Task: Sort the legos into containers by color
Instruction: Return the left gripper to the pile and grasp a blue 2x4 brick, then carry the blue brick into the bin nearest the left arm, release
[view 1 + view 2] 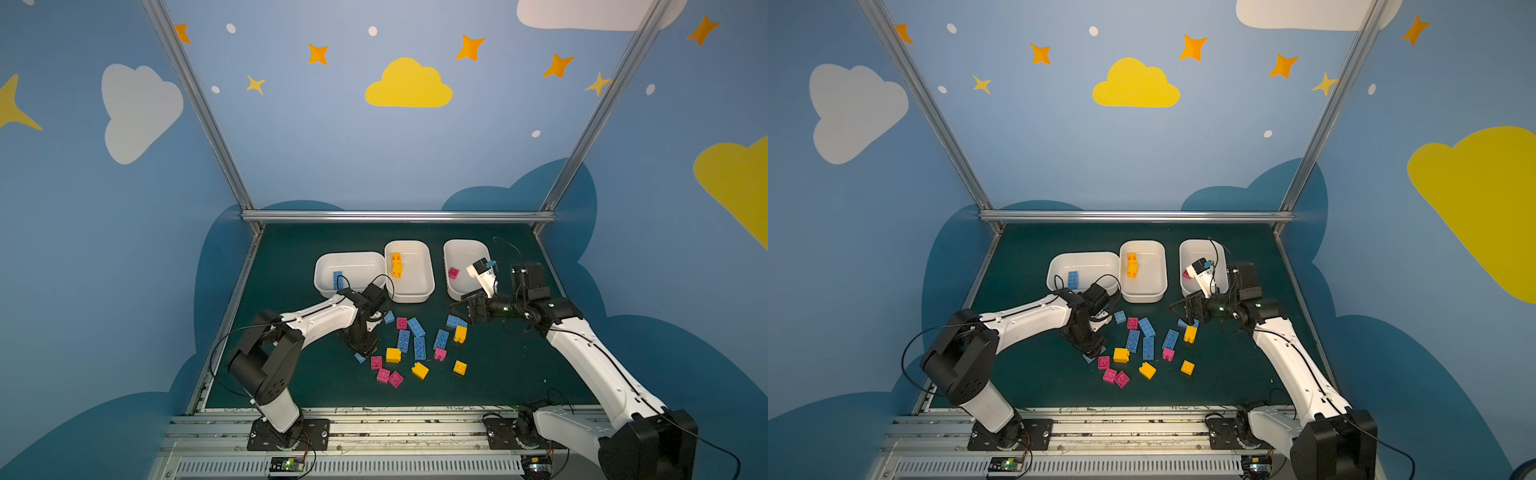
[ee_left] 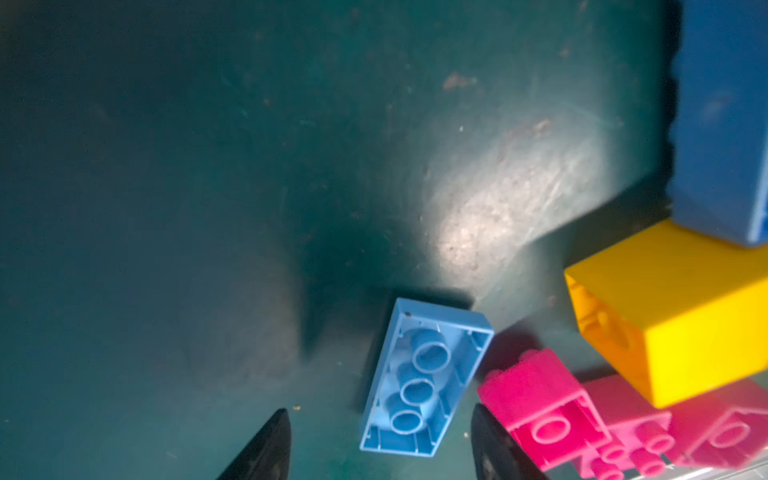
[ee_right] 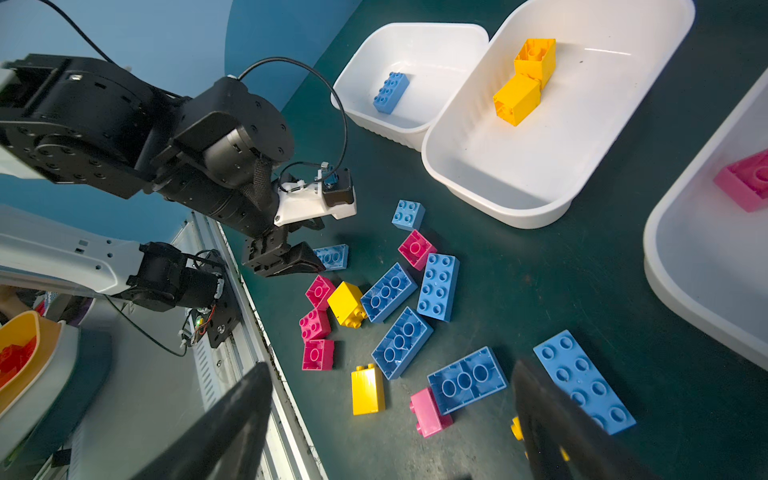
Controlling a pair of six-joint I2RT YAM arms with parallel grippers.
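Loose legos [image 1: 415,345] in blue, yellow and pink lie scattered on the green mat in front of three white containers. The left container [image 1: 357,266] holds a blue brick [image 1: 337,280], the middle one [image 1: 415,286] two yellow bricks [image 1: 397,266], the right one [image 1: 457,253] a pink brick [image 1: 453,273]. My left gripper [image 1: 362,351] points down, open, straddling an upside-down blue brick [image 2: 424,382] at the pile's left edge; neither of its fingertips [image 2: 278,436] touches it. My right gripper [image 1: 461,305] hovers open and empty above the pile's right side, in front of the right container.
Pink bricks [image 2: 544,407] and a yellow brick [image 2: 681,328] lie close beside the upside-down blue brick. A metal rail [image 1: 374,415] runs along the mat's front edge. Frame posts stand at the back corners. The left arm [image 3: 166,145] stretches over the mat's left side.
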